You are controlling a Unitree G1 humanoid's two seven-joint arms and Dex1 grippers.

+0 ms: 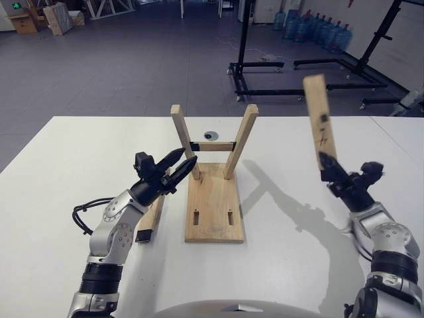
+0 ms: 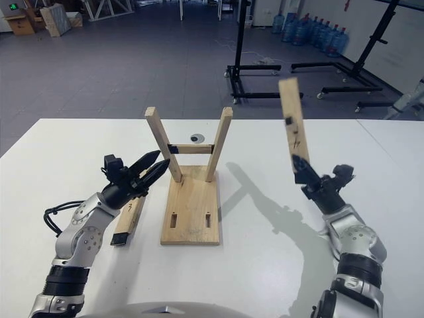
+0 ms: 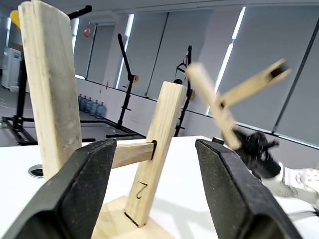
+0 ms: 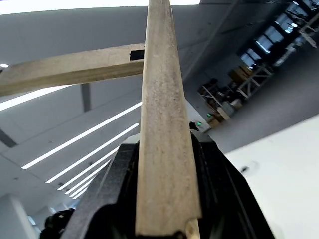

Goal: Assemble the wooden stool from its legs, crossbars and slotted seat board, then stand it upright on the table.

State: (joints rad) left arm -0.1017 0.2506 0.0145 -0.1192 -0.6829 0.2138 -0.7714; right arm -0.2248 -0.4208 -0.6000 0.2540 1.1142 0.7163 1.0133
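Observation:
The slotted seat board (image 1: 214,202) lies flat mid-table. Two legs (image 1: 185,141) (image 1: 241,140) stand in its far slots, joined by a crossbar (image 1: 215,146). My left gripper (image 1: 180,165) is open just left of the left leg's base, and its fingers (image 3: 75,194) frame the right standing leg. A spare leg (image 1: 151,218) lies on the table beside the board's left edge, under my left arm. On the right, my right gripper (image 1: 329,165) is shut on a further leg (image 1: 320,119) held upright above the table. A crossbar (image 4: 75,69) sticks out from that leg's side.
A black cable (image 1: 86,212) loops from my left arm. A small round hole (image 1: 211,135) sits in the table behind the stool. Black wheeled stands (image 1: 265,66) and water bottles (image 1: 318,30) are on the floor beyond the far edge.

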